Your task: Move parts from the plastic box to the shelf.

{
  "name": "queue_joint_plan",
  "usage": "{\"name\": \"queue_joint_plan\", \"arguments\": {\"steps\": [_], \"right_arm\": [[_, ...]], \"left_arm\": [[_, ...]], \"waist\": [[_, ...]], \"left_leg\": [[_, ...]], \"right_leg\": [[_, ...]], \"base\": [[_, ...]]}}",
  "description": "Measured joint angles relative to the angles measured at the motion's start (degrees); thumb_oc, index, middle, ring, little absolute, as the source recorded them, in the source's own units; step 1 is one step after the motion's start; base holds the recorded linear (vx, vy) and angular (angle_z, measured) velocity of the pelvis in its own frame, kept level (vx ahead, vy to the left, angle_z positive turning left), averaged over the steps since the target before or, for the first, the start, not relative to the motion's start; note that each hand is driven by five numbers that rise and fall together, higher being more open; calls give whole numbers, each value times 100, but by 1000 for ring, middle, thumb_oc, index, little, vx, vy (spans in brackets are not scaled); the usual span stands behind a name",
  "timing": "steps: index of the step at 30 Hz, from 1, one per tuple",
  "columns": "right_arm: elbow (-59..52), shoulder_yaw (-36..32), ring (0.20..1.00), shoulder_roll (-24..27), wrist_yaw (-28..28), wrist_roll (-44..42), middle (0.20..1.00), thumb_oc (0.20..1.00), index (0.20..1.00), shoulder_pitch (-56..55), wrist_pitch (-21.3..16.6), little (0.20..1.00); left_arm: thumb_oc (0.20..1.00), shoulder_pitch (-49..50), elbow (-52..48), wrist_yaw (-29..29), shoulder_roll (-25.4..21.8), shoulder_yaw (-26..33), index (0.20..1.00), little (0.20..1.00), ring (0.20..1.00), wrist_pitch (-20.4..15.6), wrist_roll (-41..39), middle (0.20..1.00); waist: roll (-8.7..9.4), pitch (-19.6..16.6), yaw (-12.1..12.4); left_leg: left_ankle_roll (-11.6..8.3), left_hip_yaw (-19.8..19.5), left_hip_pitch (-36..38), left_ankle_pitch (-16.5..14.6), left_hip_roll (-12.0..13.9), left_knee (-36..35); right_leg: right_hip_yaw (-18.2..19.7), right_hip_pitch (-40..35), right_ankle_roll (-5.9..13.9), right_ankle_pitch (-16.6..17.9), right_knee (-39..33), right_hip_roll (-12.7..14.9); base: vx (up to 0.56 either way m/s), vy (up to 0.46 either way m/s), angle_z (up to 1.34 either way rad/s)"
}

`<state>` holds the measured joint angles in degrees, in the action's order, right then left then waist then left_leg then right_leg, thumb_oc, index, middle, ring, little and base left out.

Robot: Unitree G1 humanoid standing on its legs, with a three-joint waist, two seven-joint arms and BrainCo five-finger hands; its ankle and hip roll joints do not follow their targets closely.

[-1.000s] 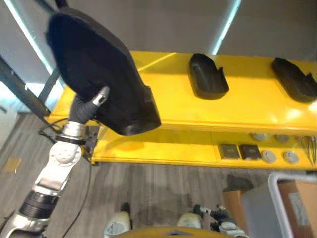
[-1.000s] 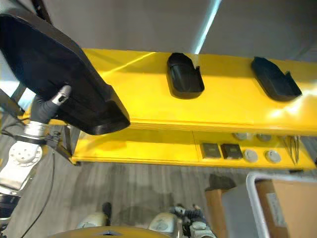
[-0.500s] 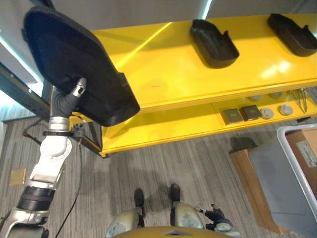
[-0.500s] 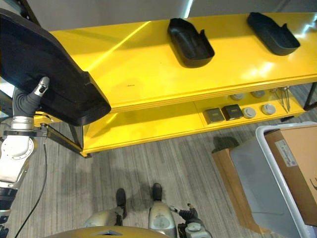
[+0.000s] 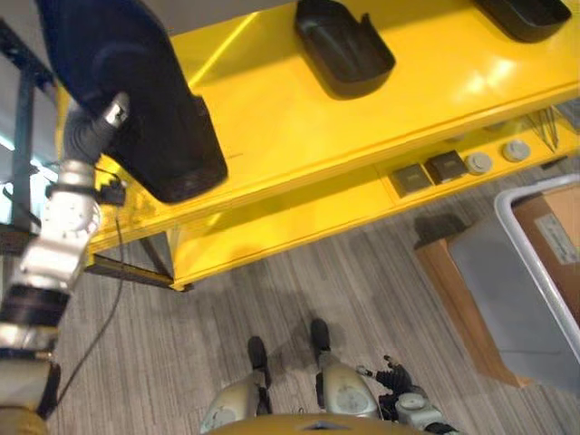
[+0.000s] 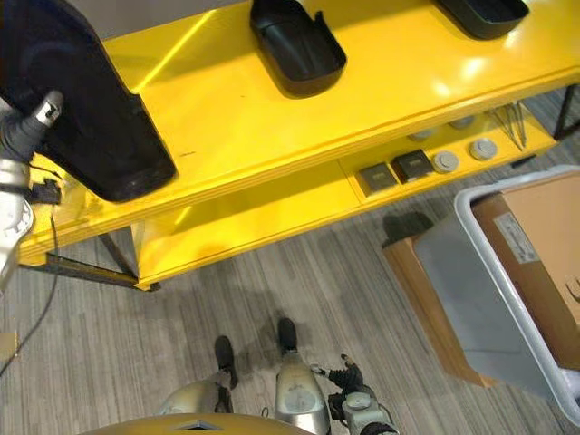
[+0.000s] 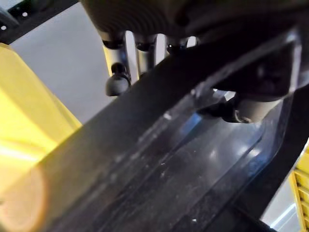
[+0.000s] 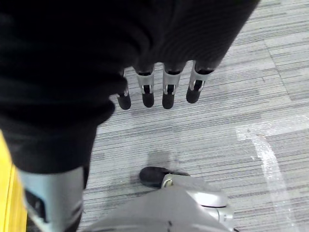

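Note:
A large black moulded part (image 5: 149, 109) is held over the left end of the yellow shelf's top board (image 5: 272, 118), its lower tip near the front edge. My left hand (image 5: 95, 127) is shut on it. In the left wrist view the fingers (image 7: 117, 72) lie on one side of the part's rim (image 7: 159, 154) and the thumb (image 7: 244, 110) on the other. Two more black parts (image 5: 343, 47) (image 5: 521, 13) lie further right on the top board. My right hand (image 8: 155, 92) hangs over the floor with relaxed fingers, holding nothing.
A grey plastic box with a white rim (image 6: 489, 272) stands on a brown box at the right, a cardboard box (image 6: 544, 258) inside it. On the lower shelf board lie dark square pieces (image 5: 426, 172) and grey discs (image 5: 494, 156). A dark metal frame (image 5: 23, 109) stands left of the shelf.
The whole picture has shifted, so the camera has moved. The black part stays in my left hand over the shelf's left end and now stands steeper.

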<state>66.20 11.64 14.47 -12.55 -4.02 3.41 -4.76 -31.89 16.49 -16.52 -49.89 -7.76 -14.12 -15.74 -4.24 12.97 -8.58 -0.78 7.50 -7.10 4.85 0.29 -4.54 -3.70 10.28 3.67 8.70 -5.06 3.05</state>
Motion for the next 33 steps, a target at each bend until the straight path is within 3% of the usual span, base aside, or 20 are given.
{"name": "queue_joint_plan", "arguments": {"steps": [6, 8, 13, 19, 27, 33], "right_arm": [[248, 112, 1000, 91, 2, -21, 1000, 1000, 1000, 285, 126, 1000], [305, 124, 1000, 70, 26, -77, 1000, 1000, 1000, 396, 124, 1000], [289, 249, 1000, 68, 199, -271, 1000, 1000, 1000, 571, 124, 1000], [271, 388, 1000, 75, 209, -357, 1000, 1000, 1000, 670, 108, 1000], [224, 523, 1000, 75, 263, -526, 1000, 1000, 1000, 712, -6, 1000], [220, 522, 1000, 72, 267, -585, 1000, 1000, 1000, 712, -35, 1000]], "left_arm": [[200, -2390, 2426, 600, -271, -2026, 200, 200, 200, 260, -1512, 200], [200, -2969, 2981, 885, -270, -2401, 200, 200, 200, 428, -1815, 200], [200, -3532, 3884, 1335, -250, -2687, 200, 200, 200, 639, -2043, 200], [200, -3631, 4538, 1613, -261, -2731, 200, 200, 200, 921, -1511, 200], [200, -3774, 4707, 1679, -634, -2926, 200, 200, 200, 877, -517, 200], [200, -3843, 4584, 1537, -789, -3417, 200, 200, 200, 802, 302, 200]], "waist": [[-1, 7, -127], [-5, 39, -158], [-65, 309, -211], [-49, 520, -202], [10, 587, -142], [24, 601, -79]], "left_leg": [[-102, 43, -331, 99, 79, -2], [-114, 32, -397, 114, 94, -3], [-138, 38, -510, 127, 119, -3], [-147, 41, -665, 143, 123, -2], [-146, 48, -745, 145, 125, -1], [-147, 34, -795, 146, 122, -2]], "right_leg": [[19, 362, -101, 73, -3, -82], [13, 421, -114, 82, 9, -98], [14, 537, -144, 104, 33, -125], [14, 694, -169, 135, 36, -132], [11, 781, -173, 139, 37, -135], [-12, 815, -171, 137, 36, -132]], "base": [[-5, -27, -4], [0, 0, 0], [0, 0, 0], [0, 0, 0], [0, 0, 0], [0, 0, 0]]}}
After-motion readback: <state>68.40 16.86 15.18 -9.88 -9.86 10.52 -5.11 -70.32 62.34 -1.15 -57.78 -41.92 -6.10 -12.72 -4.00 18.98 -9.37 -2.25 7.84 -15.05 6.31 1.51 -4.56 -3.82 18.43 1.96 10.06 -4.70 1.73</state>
